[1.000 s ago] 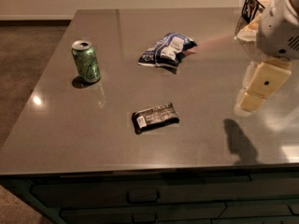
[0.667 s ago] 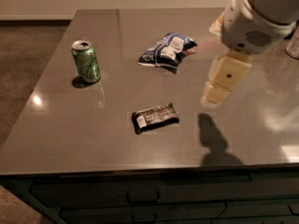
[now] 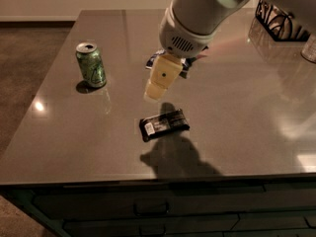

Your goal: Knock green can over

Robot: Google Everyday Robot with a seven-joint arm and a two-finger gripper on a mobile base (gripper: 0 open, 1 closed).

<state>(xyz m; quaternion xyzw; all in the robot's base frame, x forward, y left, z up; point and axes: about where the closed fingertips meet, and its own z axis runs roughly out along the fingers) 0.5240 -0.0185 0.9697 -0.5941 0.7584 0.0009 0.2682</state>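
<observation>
The green can stands upright at the left of the grey table, silver top and pull-tab showing. My gripper hangs above the middle of the table, its cream fingers pointing down and left. It is to the right of the can, well apart from it. It holds nothing that I can see. My white arm reaches in from the upper right.
A flat black wrapped bar lies just below the gripper. A blue-and-white snack bag is mostly hidden behind the gripper. A dark wire basket stands at the far right corner. Cabinet drawers sit below the table's front edge.
My arm and gripper have swung left from the table's right side to above its middle, closer to the can. The can, the bar and the bag have not moved.
</observation>
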